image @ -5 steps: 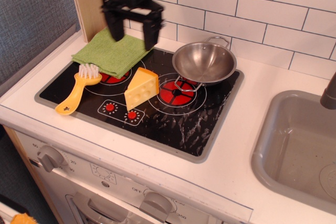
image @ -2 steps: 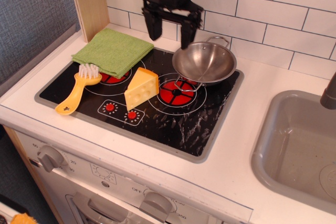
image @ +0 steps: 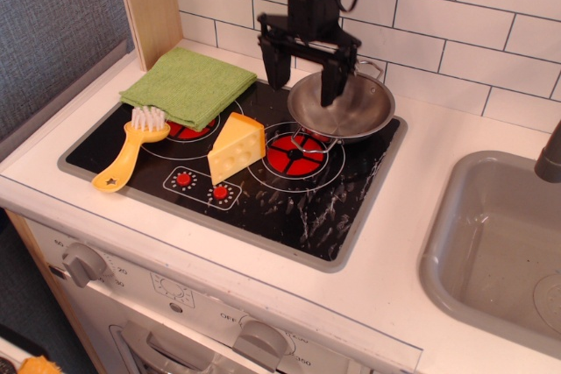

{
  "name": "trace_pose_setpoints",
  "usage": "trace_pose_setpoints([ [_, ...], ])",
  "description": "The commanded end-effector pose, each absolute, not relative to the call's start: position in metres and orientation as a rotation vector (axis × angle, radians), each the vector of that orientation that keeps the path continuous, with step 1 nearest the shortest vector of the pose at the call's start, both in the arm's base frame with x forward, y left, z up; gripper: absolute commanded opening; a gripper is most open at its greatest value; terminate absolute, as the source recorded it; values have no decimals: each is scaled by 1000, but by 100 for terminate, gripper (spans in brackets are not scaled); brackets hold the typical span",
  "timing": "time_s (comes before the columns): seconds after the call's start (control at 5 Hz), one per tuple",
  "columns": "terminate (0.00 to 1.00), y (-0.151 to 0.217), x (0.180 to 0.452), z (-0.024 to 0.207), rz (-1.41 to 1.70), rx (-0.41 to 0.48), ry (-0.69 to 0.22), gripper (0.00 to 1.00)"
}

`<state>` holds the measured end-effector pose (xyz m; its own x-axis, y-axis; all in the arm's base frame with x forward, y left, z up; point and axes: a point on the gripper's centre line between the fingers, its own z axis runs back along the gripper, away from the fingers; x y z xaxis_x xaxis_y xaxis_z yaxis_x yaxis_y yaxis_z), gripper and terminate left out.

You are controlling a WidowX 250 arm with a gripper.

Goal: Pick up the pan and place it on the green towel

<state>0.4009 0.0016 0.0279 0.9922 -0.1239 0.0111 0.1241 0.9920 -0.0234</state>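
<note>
one pan [image: 349,109], one green towel [image: 188,85], one cheese wedge [image: 237,147], one yellow brush [image: 133,147], one grey sink [image: 495,247] and one gripper [image: 304,74]; every place below is told from the black stovetop [image: 289,203].

the pan is small, round and bowl-like, of shiny steel, with a thin wire loop handle at its far rim and another at its near rim over the red burner ring. it sits on the stovetop's far right corner, apart from the towel. the green towel is a flat folded square of textured cloth on the stovetop's far left corner, partly on the white counter beyond it. the cheese stands near the stovetop's middle, the brush on its left side just in front of the towel, and the sink lies well to its right.

the gripper's two dark fingers are spread wide and hold nothing; one hangs over the pan's left part, the other just outside the pan's left rim.

a second ago the gripper was above the towel; it has since travelled right and come lower, to the pan. the pan, towel, cheese and brush have not moved.
</note>
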Motion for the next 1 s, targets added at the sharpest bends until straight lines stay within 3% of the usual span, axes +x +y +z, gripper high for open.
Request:
trace_pose_setpoints([
  [0.0,0,-1,411,31,-113,-8,-33,0],
  [0.4,0,0,408,33,-113,-1,-30,0],
  [0.8,0,-12,405,69,-130,-13,-96,0],
])
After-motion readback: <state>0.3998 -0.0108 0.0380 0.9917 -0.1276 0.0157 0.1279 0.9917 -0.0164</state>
